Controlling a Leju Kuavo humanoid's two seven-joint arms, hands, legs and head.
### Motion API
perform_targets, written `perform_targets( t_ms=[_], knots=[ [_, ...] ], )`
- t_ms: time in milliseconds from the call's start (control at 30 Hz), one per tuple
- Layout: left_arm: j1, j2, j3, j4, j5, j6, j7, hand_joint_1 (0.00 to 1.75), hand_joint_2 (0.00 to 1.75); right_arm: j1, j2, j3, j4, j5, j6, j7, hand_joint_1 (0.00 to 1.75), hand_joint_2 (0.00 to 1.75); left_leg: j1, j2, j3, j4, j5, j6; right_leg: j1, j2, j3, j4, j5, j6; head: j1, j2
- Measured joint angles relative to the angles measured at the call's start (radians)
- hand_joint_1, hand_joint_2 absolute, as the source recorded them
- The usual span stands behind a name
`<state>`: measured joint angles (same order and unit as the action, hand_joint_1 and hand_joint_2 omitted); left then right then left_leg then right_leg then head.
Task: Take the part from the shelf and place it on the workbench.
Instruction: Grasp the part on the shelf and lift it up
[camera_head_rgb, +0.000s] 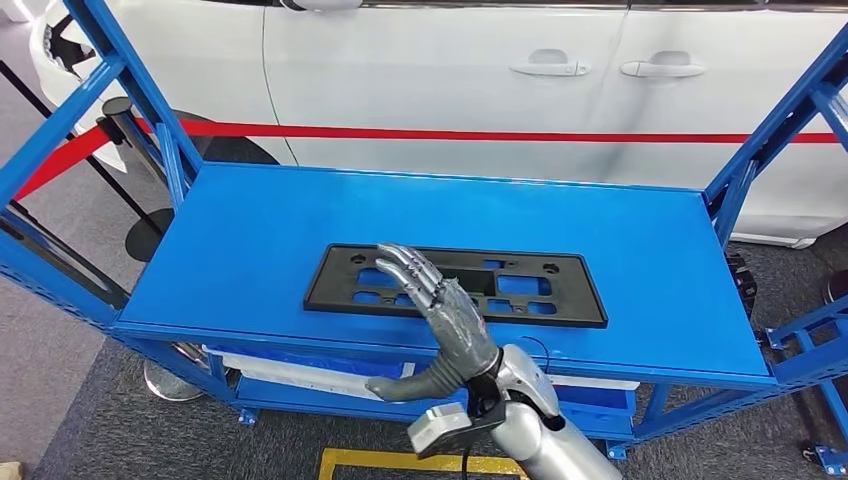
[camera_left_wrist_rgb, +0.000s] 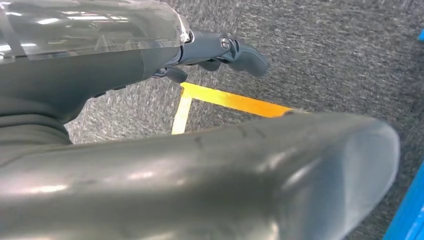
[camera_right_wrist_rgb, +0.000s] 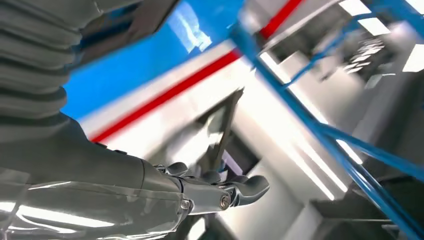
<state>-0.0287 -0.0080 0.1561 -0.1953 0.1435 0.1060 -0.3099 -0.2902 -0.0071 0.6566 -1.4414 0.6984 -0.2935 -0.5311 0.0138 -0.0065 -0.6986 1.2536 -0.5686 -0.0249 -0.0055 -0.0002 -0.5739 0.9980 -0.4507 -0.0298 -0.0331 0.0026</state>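
- One black plastic frame (camera_head_rgb: 455, 285), long and flat, lies on the blue shelf top (camera_head_rgb: 250, 230), near the front edge. Its long axis runs left to right across the robot's front.
- The right hand (camera_head_rgb: 440, 300) is raised over the frame's near edge, a little left of its middle; its fingers (camera_head_rgb: 405, 265) are spread and straight, holding nothing, pointing away over the frame.
- The left hand (camera_left_wrist_rgb: 220, 50) hangs down over grey carpet (camera_left_wrist_rgb: 325, 60), its fingers open and nearly straight, empty.
- The right hand is far nearer.
- One white car (camera_head_rgb: 480, 80) stands behind, beyond one red barrier tape (camera_head_rgb: 500, 134).
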Motion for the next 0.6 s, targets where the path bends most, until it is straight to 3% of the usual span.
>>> perform_targets(
  t_ms=[33,67,133,200,233,367,433,500,533,567,600],
  knots=[
    [0.002,0.000,0.001,0.000,0.000,0.002,0.000,0.00,0.00,-0.005,0.004,0.014,0.012,0.058,-0.036,0.021,0.00,1.75,0.000,0.000,-0.017,0.034,-0.005,-0.002,0.001,0.000,0.000,0.001,-0.001,-0.001,0.000,0.000],
    [0.003,0.000,0.002,0.000,0.000,0.004,0.000,0.00,0.00,-0.010,0.008,0.028,0.022,0.108,-0.065,0.041,0.00,1.75,0.000,0.000,-0.018,0.033,0.008,-0.003,0.002,0.000,0.000,0.003,-0.003,-0.001,0.000,0.000],
    [0.004,0.001,0.004,0.000,-0.002,0.004,0.000,0.00,0.00,-0.022,0.017,0.052,0.040,0.185,-0.106,0.076,0.00,1.75,0.000,0.001,0.035,-0.077,0.075,-0.001,0.001,0.002,0.001,0.011,-0.009,0.002,0.000,0.000],
    [0.003,0.001,0.006,0.000,-0.006,0.003,0.000,0.00,0.00,-0.040,0.025,0.071,0.058,0.268,-0.141,0.124,0.00,1.75,-0.002,0.001,0.092,-0.192,0.115,0.006,0.005,0.003,-0.002,0.022,-0.016,0.010,0.000,0.000],
    [0.003,0.001,0.007,0.000,-0.007,0.002,0.000,0.00,0.00,-0.049,0.028,0.081,0.069,0.322,-0.158,0.157,0.00,1.75,-0.003,0.000,0.104,-0.218,0.119,0.010,0.007,0.004,-0.004,0.026,-0.019,0.014,0.001,0.000],
    [0.003,0.000,0.007,0.000,-0.018,-0.009,-0.002,0.00,0.00,-0.090,0.045,0.115,0.131,0.514,-0.195,0.289,0.00,1.75,-0.001,0.000,0.107,-0.231,0.123,0.032,0.007,0.005,-0.009,0.039,-0.030,0.032,0.002,0.000],
    [0.002,0.000,0.008,0.000,-0.023,-0.014,-0.004,0.00,0.00,-0.110,0.054,0.125,0.166,0.562,-0.196,0.330,0.00,1.75,0.002,0.001,0.108,-0.236,0.127,0.042,0.002,0.004,-0.045,0.120,-0.080,0.042,0.005,0.000],
    [0.002,0.001,0.008,0.000,-0.027,-0.017,-0.005,0.00,0.00,-0.122,0.061,0.131,0.203,0.594,-0.196,0.360,0.00,1.75,0.002,0.001,0.107,-0.237,0.128,0.046,-0.001,0.004,-0.107,0.251,-0.140,0.049,0.006,0.000],
    [0.002,0.001,0.008,0.000,-0.030,-0.017,-0.005,0.00,0.00,-0.126,0.065,0.133,0.222,0.609,-0.195,0.374,0.00,1.75,0.002,0.001,0.107,-0.236,0.127,0.046,-0.003,0.004,-0.129,0.294,-0.150,0.051,0.006,0.000],
    [0.003,0.001,0.007,0.000,-0.032,-0.019,-0.005,0.00,0.00,-0.131,0.069,0.134,0.240,0.623,-0.193,0.388,0.00,1.75,0.002,0.001,0.107,-0.236,0.127,0.045,-0.004,0.004,-0.136,0.304,-0.141,0.051,0.006,0.000],
    [0.003,0.001,0.007,0.000,-0.035,-0.021,-0.005,0.00,0.00,-0.138,0.075,0.135,0.259,0.636,-0.190,0.400,0.00,1.75,0.002,0.000,0.108,-0.236,0.127,0.045,-0.005,0.003,-0.123,0.273,-0.113,0.050,0.006,0.000]
  ],
)
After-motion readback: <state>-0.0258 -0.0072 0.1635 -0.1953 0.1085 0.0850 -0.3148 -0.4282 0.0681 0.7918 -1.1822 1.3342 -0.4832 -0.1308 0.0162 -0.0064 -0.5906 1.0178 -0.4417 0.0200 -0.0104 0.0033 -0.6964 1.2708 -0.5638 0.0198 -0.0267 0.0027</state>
